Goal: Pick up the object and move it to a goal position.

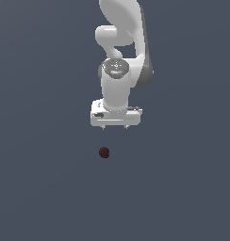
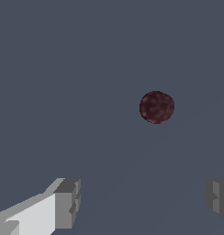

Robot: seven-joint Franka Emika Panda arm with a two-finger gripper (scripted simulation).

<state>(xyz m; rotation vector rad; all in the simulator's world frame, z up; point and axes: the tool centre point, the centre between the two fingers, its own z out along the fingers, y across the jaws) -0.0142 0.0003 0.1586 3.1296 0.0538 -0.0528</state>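
The object (image 1: 104,152) is a small dark maroon ball with a mottled surface, resting alone on the grey floor. The white gripper (image 1: 114,127) hangs above and a little behind it, slightly toward the exterior view's right, pointing down. In the wrist view the object (image 2: 156,107) lies ahead of the gripper (image 2: 143,202), within the sideways span of the fingers. The two grey fingertips (image 2: 68,202) stand far apart with nothing between them, so the gripper is open.
The white arm (image 1: 121,42) rises behind the gripper toward the upper edge of the exterior view. Around the ball only plain dark grey floor (image 1: 183,188) shows.
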